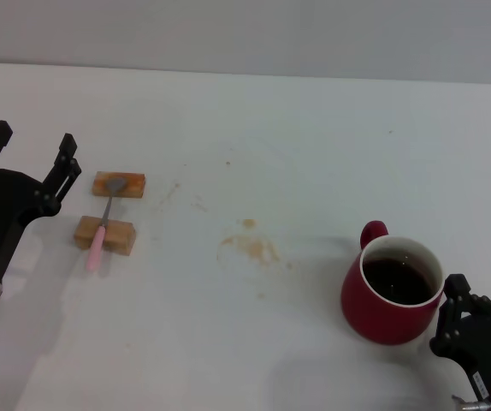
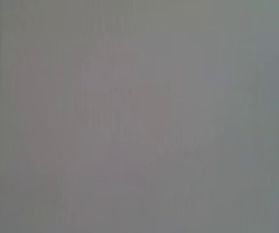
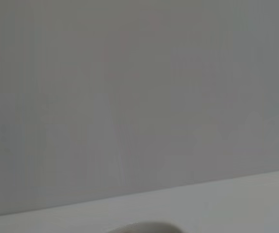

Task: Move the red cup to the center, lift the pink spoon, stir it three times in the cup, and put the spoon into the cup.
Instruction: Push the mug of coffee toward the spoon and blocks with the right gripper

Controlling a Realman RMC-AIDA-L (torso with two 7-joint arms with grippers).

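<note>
White worktop with brownish stains near the middle, grey wall behind; I see no readable writing. One red cup with dark liquid sits on my right, touching or just beside the right pincer; can't tell its state. One pink spoon lies across two wooden blocks on my left. Left pincer is released beside them, holding nothing.

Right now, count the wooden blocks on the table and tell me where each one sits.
2. The far block lies under the bowl of the pink spoon; the near block lies under its handle. Both sit by the left gripper. None looks hidden.
</note>
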